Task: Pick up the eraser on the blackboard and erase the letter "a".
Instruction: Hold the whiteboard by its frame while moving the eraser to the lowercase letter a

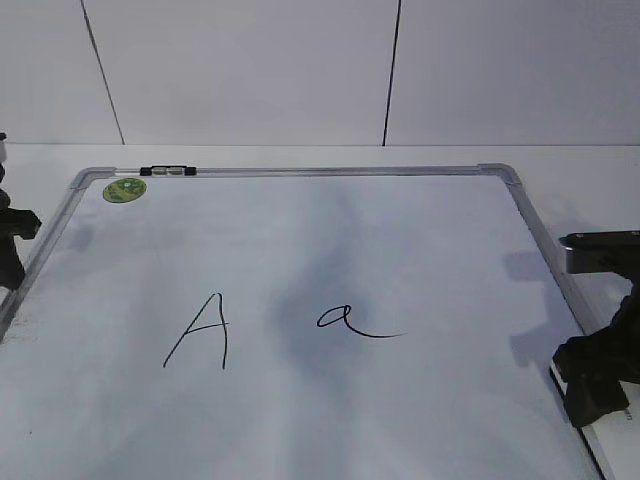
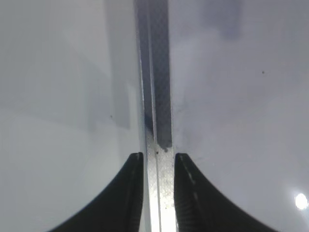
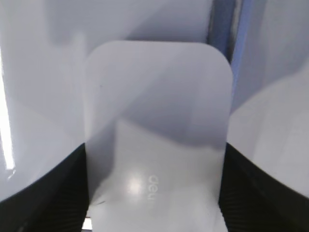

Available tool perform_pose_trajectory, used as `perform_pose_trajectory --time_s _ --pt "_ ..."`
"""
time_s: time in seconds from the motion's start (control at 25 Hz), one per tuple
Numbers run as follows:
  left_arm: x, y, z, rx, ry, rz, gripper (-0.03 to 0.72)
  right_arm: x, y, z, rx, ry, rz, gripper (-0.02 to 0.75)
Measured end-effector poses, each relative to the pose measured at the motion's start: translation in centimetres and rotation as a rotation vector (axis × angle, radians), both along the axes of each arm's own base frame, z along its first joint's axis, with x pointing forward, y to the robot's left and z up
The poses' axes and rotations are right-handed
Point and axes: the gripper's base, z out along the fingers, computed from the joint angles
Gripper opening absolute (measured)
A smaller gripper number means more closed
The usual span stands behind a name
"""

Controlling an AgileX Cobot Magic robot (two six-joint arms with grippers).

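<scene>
The right claw (image 3: 154, 193) sat at the near right edge of the blackboard (image 1: 430, 230), its two dark fingers (image 3: 53, 193) spread to either side of the eraser (image 3: 157, 125) and lying against its long sides; whether they were pressing tight I could not tell. The eraser, a white oblong with rounded corners and small grey lettering on top, lay flat between them with its long axis running straight out from the claw. Across the board, at the near left edge, the left claw (image 2: 157, 159) hung low over the grey frame rail (image 2: 157, 96), its fingers standing a little apart with the rail showing in the gap and nothing held.

Farther in, toward the middle of the board, the letter "a" (image 1: 345, 320) trailed its tail to the right, with the capital "A" (image 1: 200, 332) to its left. At the far left corner were a round green sticker (image 1: 124, 189) and, on the far rail just beside it, a small black-and-silver clip (image 1: 168, 171).
</scene>
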Motion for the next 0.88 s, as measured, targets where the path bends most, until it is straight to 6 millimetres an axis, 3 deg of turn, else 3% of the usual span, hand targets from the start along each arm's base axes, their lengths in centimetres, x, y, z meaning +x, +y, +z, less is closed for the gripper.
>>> perform_pose_trajectory --time_s 0.24,0.88 --pt "0.8 0.1 -0.6 0.001 0.006 0.000 0.119 0.0 0.0 0.0 0.000 0.000 0.000 0.586" --pt "1.3 0.5 -2.1 -0.009 0.051 0.016 0.107 0.0 0.0 0.0 0.001 -0.004 0.000 0.585"
